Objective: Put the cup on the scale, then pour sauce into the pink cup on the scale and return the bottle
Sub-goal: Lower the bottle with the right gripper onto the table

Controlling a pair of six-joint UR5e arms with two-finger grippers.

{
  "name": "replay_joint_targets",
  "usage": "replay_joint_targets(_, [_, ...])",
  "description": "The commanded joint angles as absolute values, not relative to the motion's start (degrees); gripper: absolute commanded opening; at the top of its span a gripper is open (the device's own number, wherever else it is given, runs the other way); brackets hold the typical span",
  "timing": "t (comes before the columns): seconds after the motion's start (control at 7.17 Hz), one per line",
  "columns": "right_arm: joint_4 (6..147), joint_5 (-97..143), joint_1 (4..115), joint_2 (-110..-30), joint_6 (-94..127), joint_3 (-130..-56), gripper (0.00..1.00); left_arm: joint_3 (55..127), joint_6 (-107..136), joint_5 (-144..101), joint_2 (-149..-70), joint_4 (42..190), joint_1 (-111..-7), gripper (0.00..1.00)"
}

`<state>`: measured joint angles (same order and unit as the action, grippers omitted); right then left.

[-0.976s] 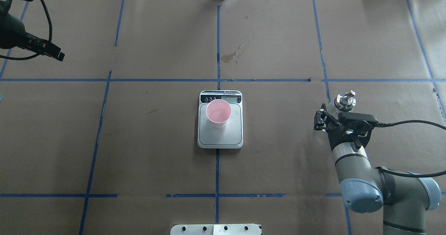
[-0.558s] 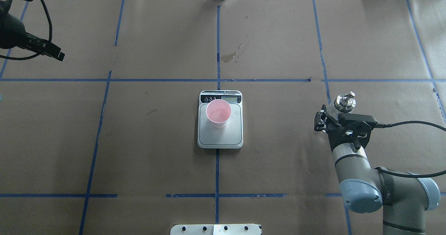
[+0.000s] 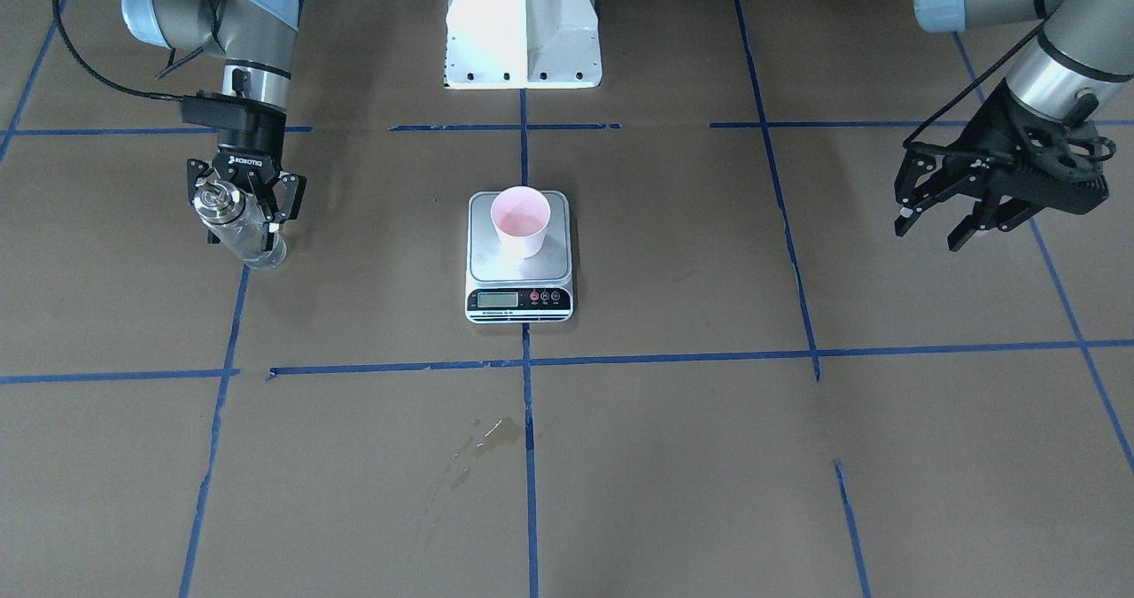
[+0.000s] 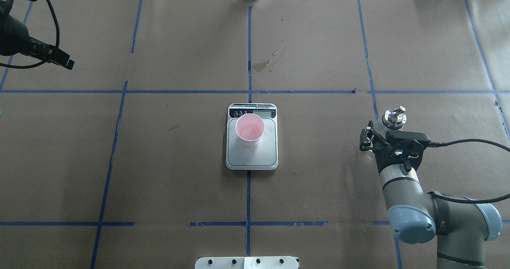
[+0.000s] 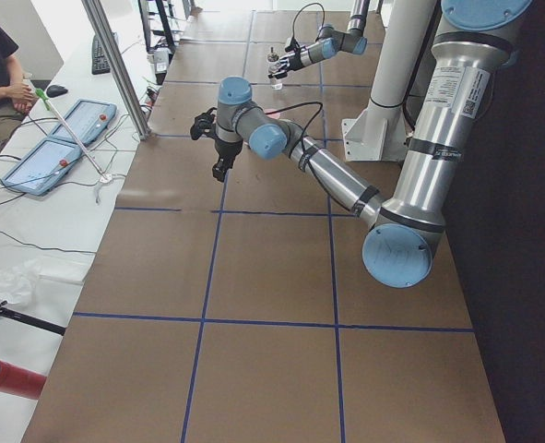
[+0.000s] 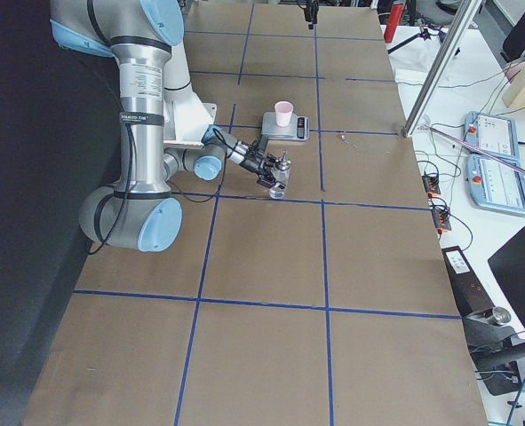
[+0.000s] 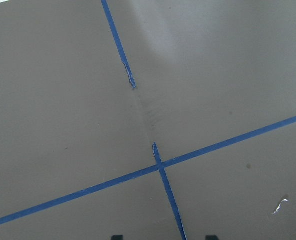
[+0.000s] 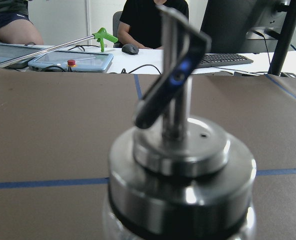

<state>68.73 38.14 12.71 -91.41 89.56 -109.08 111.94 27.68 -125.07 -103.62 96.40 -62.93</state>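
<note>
R fingers (image 3: 290,198) pinch bottle (image 3: 255,245) nr table (image 3: 709,456) edge; L fingers (image 3: 966,229) spread, empty; cup (image 3: 520,219) on scale (image 3: 518,300).

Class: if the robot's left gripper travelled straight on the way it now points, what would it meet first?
Probably the paper-covered table, near a crossing of blue tape. The left gripper, open, points down at it; nothing else shows in its wrist view.

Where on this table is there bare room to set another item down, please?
Bare paper lies between the scale and the open left gripper, and between the scale and the robot's base. Taken: the cup on the scale, the right gripper holding the bottle, a wet stain beyond the scale.
</note>
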Motion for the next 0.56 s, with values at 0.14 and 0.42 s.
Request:
replay_joint_targets(0.14, [68.73,38.14,12.48,-91.05,89.56,-108.99,0.00,112.06,27.69,-125.07,-103.62,96.42,-62.93,0.63])
replay_joint_targets(0.42, [68.73,38.14,12.22,-91.05,89.56,-108.99,0.00,112.06,27.69,-125.07,-103.62,96.42,-62.93,0.64])
